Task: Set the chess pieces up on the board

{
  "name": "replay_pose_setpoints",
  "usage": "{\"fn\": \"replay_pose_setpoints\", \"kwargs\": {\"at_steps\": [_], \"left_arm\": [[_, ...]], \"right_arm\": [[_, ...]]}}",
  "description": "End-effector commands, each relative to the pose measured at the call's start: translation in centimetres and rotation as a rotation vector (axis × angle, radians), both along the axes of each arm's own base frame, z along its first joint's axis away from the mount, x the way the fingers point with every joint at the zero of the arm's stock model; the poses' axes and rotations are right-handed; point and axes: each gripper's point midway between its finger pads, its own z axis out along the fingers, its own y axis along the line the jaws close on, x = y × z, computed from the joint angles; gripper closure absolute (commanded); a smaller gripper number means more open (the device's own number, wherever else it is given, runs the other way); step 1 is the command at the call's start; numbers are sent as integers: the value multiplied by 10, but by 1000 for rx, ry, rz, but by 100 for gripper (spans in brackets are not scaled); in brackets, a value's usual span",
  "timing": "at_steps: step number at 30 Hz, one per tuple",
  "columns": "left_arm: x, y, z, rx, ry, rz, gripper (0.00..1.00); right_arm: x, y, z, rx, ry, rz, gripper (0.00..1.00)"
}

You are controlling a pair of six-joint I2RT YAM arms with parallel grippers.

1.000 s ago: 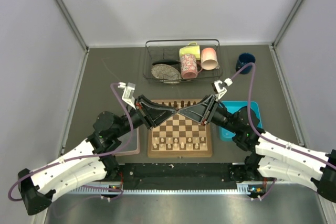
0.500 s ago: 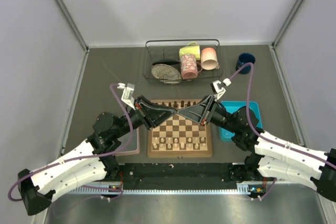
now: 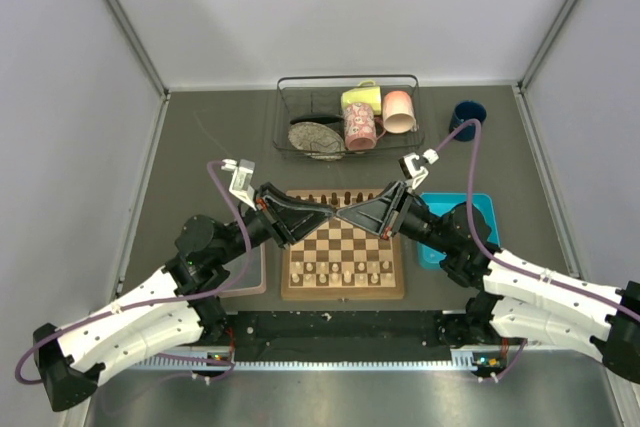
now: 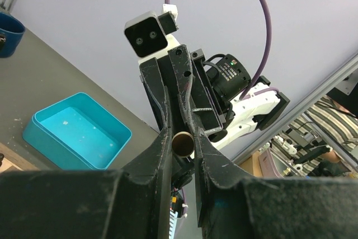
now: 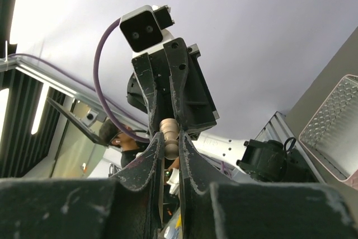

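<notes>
The board (image 3: 344,293) lies between the two arms, with a row of pale chess pieces (image 3: 345,269) near me and dark ones (image 3: 345,194) along the far edge. Above its far half my left gripper (image 3: 330,211) and right gripper (image 3: 344,213) meet tip to tip. In the left wrist view my left gripper (image 4: 182,138) is shut on a piece whose round base (image 4: 183,143) faces the camera. In the right wrist view my right gripper (image 5: 169,138) presses on a pale turned piece (image 5: 169,130) held between both grippers.
A wire rack (image 3: 348,82) with mugs and a plate stands at the back. A blue mug (image 3: 467,117) sits at the back right. A blue tray (image 3: 480,209) lies right of the board. A clear pinkish tray (image 3: 255,272) lies left of it, partly under my left arm.
Both grippers have stayed tip to tip above the board, barely moving. Nothing on the board has moved.
</notes>
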Motion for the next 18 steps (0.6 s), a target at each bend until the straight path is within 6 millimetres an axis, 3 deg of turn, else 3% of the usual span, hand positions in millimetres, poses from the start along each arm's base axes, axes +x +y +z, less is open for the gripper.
{"fn": "replay_pose_setpoints", "kwargs": {"at_steps": [1,2,11,18], "left_arm": [[0,4,4,-24,-20,19,100],[0,4,5,-26,-21,20,100],[1,7,7,-29,-28,34,100],[2,6,6,-24,-25,35,100]], "right_arm": [[-11,-3,34,85,-62,29,100],[-12,-3,35,85,-62,31,91],[-13,-2,36,82,-65,44,74],[-14,-1,36,82,-64,48,75]]}}
